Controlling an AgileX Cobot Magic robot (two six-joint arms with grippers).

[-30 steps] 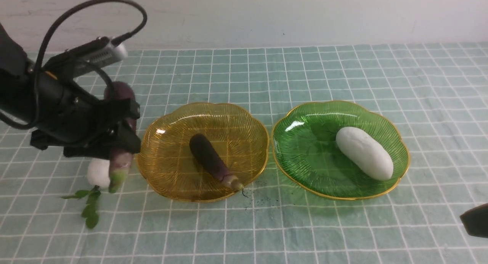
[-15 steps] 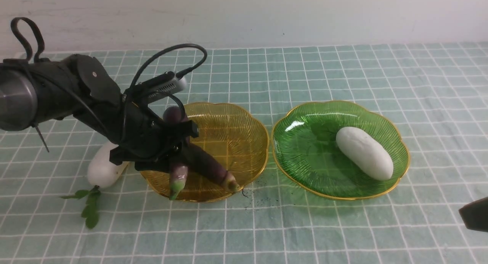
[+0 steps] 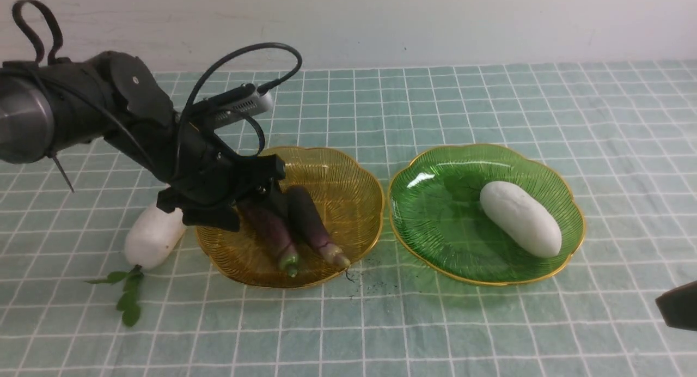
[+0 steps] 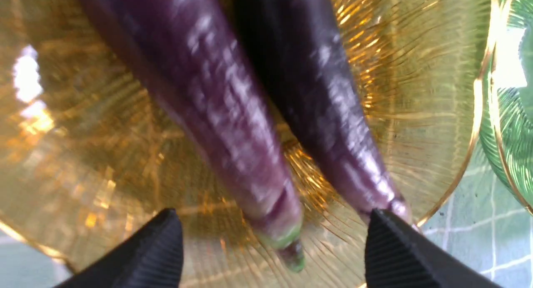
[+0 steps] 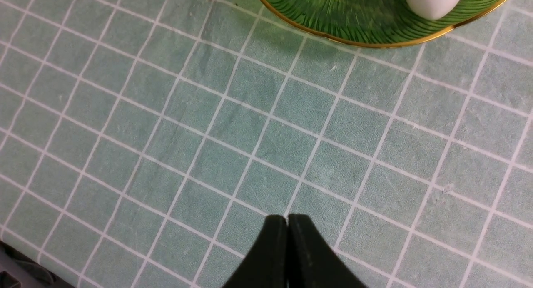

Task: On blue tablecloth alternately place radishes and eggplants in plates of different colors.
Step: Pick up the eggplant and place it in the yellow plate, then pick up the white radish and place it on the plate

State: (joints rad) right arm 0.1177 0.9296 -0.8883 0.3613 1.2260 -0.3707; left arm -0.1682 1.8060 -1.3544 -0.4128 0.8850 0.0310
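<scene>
Two dark purple eggplants (image 3: 269,230) (image 3: 313,224) lie side by side in the amber-yellow plate (image 3: 340,172), stem ends toward the front. My left gripper (image 3: 256,200) hovers just over their thick ends and is open. In the left wrist view its fingers (image 4: 387,250) stand wide apart beside both eggplants (image 4: 225,113) (image 4: 316,96), gripping neither. One white radish (image 3: 520,219) rests in the green plate (image 3: 435,213). Another radish (image 3: 152,236) lies on the blue tablecloth (image 3: 381,322), left of the amber plate. My right gripper (image 5: 287,218) is shut and empty, high over the cloth at the front right.
The left radish's green leaves lie on the cloth in front of it. The green plate's rim (image 5: 354,40) and the tip of its radish (image 5: 433,3) lie just beyond my right gripper. A pale wall (image 3: 381,23) bounds the table's far edge.
My left arm carried the second eggplant from beside the left radish over the amber plate and opened. That eggplant now lies beside the first one. The right arm stayed put.
</scene>
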